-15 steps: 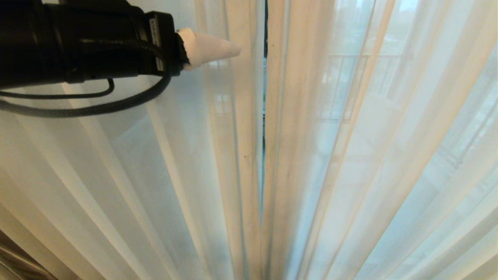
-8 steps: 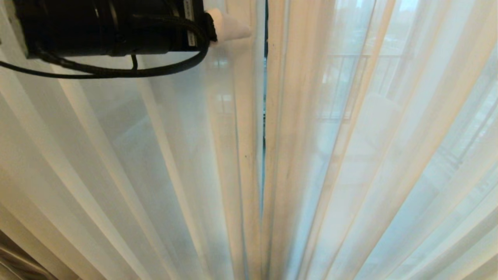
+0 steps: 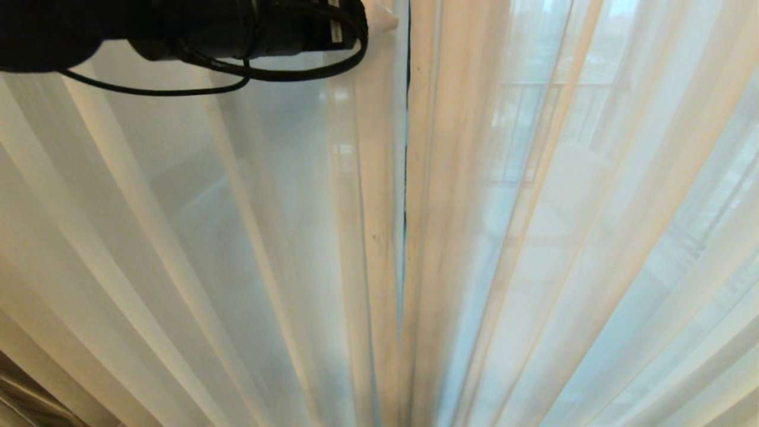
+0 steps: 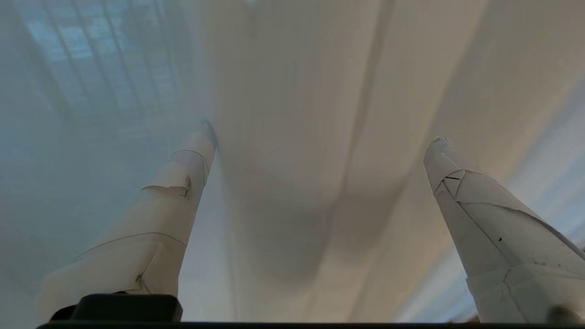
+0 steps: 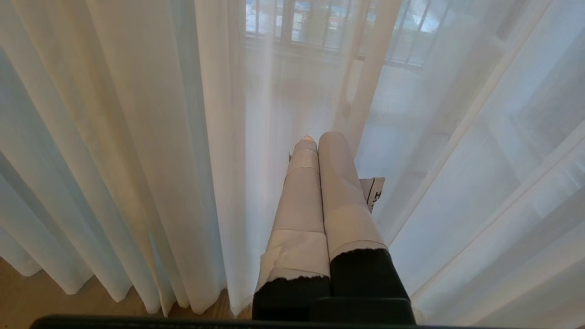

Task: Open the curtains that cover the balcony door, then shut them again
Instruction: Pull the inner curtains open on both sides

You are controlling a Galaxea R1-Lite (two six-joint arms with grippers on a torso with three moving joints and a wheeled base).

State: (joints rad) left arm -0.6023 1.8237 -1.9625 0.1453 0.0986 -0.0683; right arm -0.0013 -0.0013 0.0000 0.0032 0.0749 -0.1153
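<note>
A: Behind the sheer curtains, is the balcony door showing?

B: Barely; panels are meeting, nothing opened. Left gripper, jaws apart, is straddling a fold; right gripper is sitting pressed together.

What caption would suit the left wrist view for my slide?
Left gripper, jaws wide open, pressing into a fold of the sheer curtains.

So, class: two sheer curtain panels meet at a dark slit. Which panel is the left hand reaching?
The left sheer panel. The open left hand is at its inner edge beside the slit; the right sheer panel hangs with no hand on it.
</note>
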